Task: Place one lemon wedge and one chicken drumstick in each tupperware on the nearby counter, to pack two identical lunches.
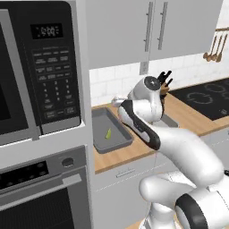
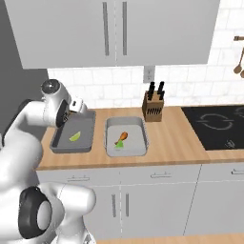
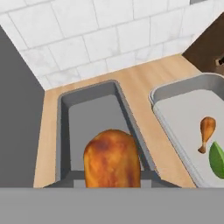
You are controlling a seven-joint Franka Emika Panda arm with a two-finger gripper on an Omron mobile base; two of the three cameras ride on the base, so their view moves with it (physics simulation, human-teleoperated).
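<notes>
Two grey tupperware trays stand side by side on the counter (image 2: 171, 143). The left tupperware (image 2: 57, 143) holds one lemon wedge (image 2: 75, 137), which is also in the left base view (image 1: 108, 133). In the right tupperware (image 2: 139, 147) lie a chicken drumstick (image 2: 122, 138) and a lemon wedge (image 2: 118, 145). My gripper (image 3: 111, 179) is shut on a second chicken drumstick (image 3: 112, 157) and hangs above the left tupperware (image 3: 63, 122), near its back end. Off to the right in the hand view, the right tupperware (image 3: 175, 87) shows its drumstick (image 3: 207, 131) and wedge (image 3: 217, 154).
A knife block (image 2: 153, 105) stands against the tiled wall behind the right tray. The black cooktop (image 2: 217, 124) lies further right. A tall unit with microwave (image 1: 36, 67) and oven borders the counter on the left. Wall cabinets hang overhead.
</notes>
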